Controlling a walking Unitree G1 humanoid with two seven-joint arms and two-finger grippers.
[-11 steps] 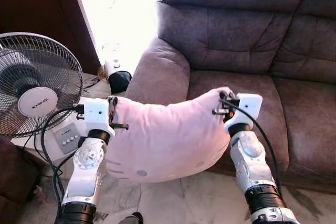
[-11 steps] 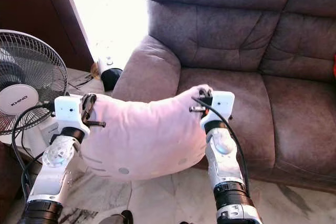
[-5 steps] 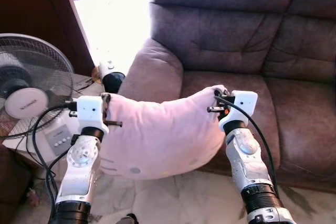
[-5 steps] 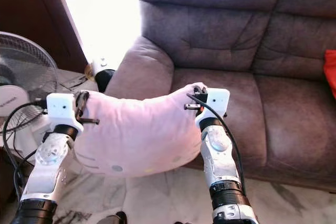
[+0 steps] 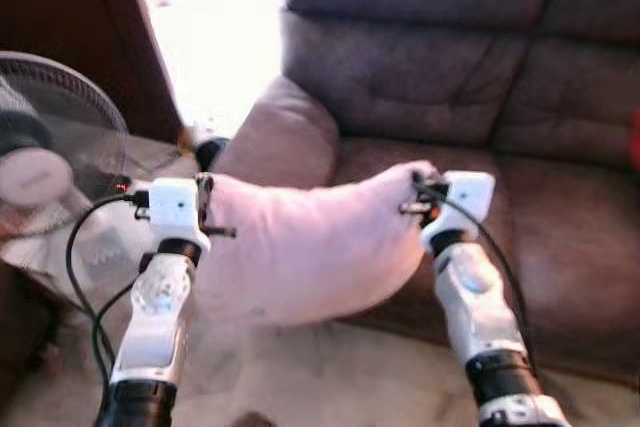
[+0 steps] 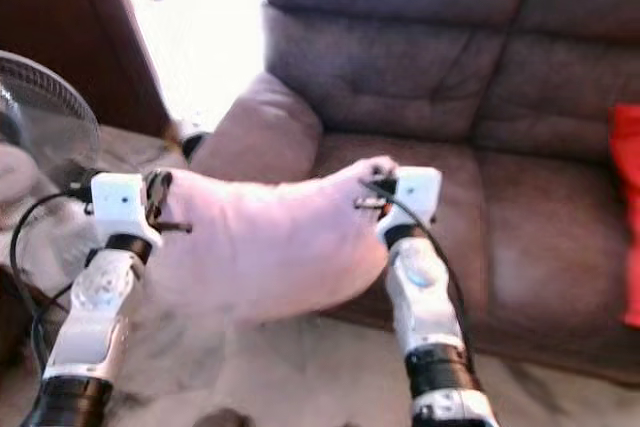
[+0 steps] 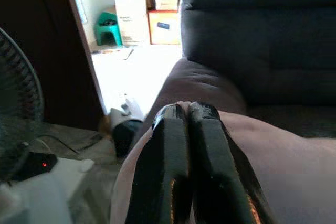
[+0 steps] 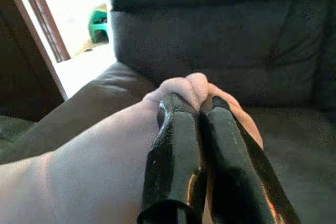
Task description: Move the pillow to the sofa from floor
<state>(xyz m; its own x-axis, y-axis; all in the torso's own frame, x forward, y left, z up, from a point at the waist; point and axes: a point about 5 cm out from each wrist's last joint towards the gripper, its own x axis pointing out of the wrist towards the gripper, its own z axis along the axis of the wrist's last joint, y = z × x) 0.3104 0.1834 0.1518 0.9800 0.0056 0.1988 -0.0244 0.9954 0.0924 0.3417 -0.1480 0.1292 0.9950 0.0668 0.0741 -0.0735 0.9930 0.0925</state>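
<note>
Item 1, pillow [image 5: 305, 252]: pink and soft, hung clear of the floor in front of the sofa [image 5: 450, 77], its upper corners level with the seat cushion [image 6: 520, 237] and its belly sagging below the seat's front edge. It was carried by 2 corners, probably so the slack body would hang between the arms rather than drag.

Item 2, left gripper [image 7: 185, 114]: fingers pressed together on the pillow corner farther from the sofa, pinching a fold of fabric.

Item 3, right gripper [image 8: 195, 106]: fingers likewise clamped on the corner nearest the sofa seat, with a bunch of pink cloth bulging past the tips.

Item 4, sofa: dark, padded; its armrest [image 5: 290, 132] stood just behind the pillow. A red object [image 6: 628, 207] lay at the seat's far end.

Item 5, fan [image 5: 50, 147]: stood beside the armrest, away from the sofa seat.

Judgement: transport stage; the pillow had yet to be lifted over the seat edge and let go.
</note>
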